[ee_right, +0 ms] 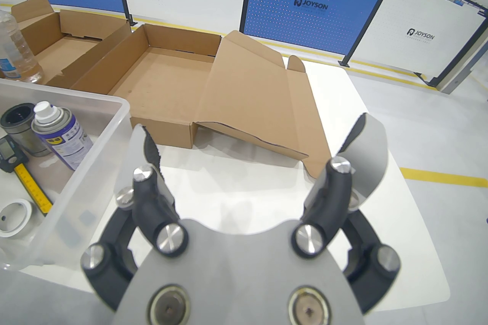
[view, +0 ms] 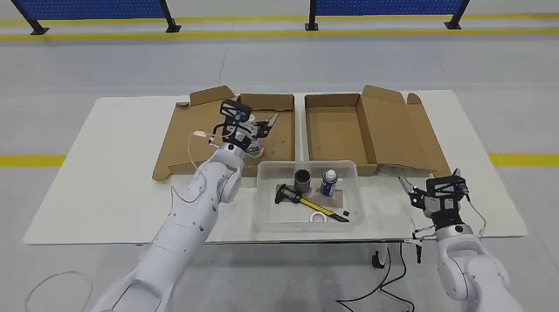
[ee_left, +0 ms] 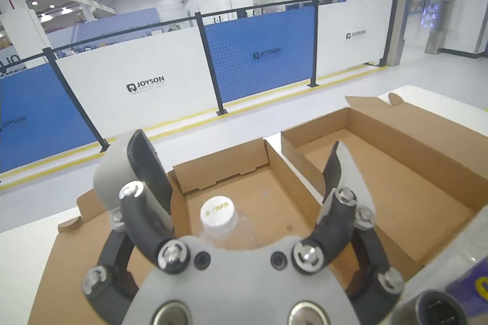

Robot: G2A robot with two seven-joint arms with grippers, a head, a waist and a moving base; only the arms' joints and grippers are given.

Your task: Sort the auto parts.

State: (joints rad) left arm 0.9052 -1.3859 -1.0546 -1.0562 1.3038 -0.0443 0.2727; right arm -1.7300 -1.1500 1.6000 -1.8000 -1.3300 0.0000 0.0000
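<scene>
Auto parts, among them a spray can (ee_right: 61, 136), a dark metal sleeve (ee_right: 17, 120) and a caliper (view: 301, 200), lie in the clear tub (view: 266, 216) at the front middle of the worktop (view: 105, 181). A capped bottle (ee_left: 217, 211) stands upright in the left cardboard box (ee_left: 217, 166). The left jaws are spread apart above its cap and are not clamped on it. They should probably go on toward the tub, as both fingers are already clear of the cap. The right jaws, also apart, hover beside the right box (ee_right: 160, 82).
</scene>
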